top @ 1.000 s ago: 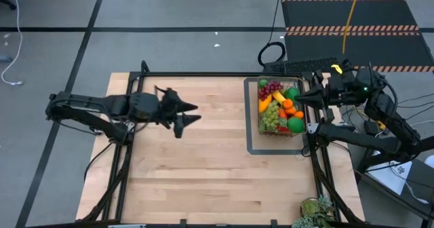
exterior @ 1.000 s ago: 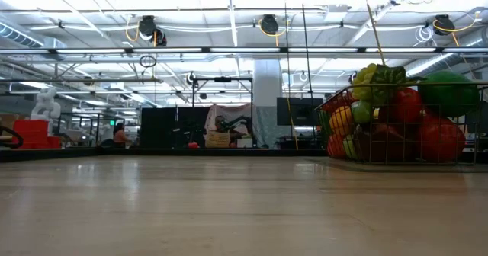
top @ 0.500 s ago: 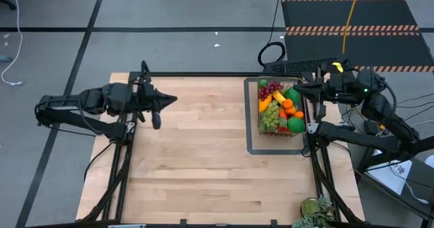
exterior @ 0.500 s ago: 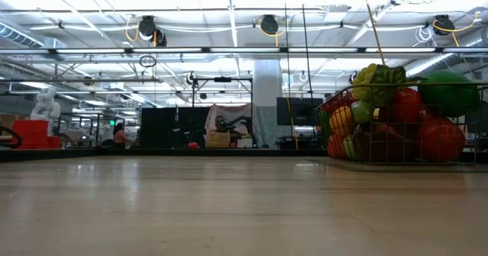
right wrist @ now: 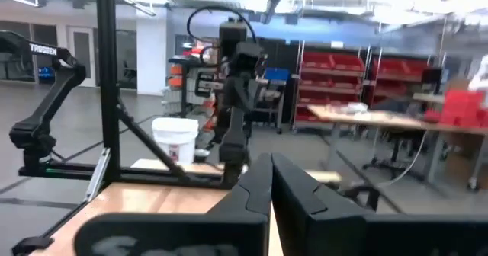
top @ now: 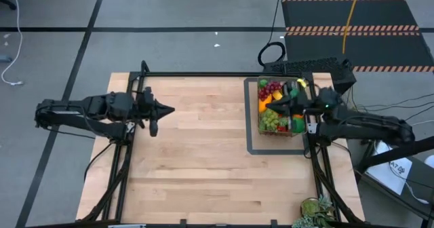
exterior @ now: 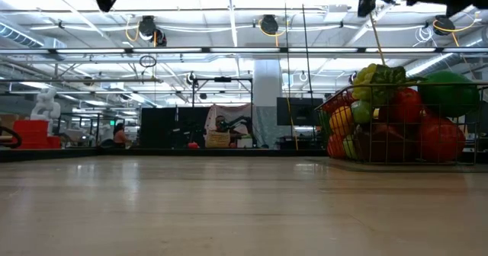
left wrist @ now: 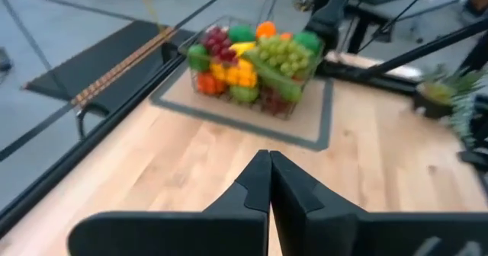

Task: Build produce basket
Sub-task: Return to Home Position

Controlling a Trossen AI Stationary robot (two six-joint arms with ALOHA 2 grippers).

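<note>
Pale wooden table [top: 203, 167] in a big workshop, ringed by a dark metal frame, with benches and red bins in the room behind. At its far right corner, on a flat dark tray frame [top: 251, 146], stands the small dark wire-mesh basket [exterior: 332, 97], heaped above its rim with toy produce [left wrist: 252, 65]: green grapes [left wrist: 286, 54], purple-red grapes [top: 271, 89], oranges, yellow and red pieces. No fruit shows loose on the boards.

Right pincer [right wrist: 268, 164] hangs over the loaded basket, raised off the heap and pointing level across the table, its two dark fingers pressed together on nothing. Left pincer [left wrist: 268, 161] is also closed and empty, held above the table's left side, well apart from the basket and aimed toward it.

Loading looks finished; the step in hand appears to be the return to rest. That calls for each arm to fold back toward its own side. The right one should rise clear first so that it catches neither the mesh rim nor the grapes on top.
</note>
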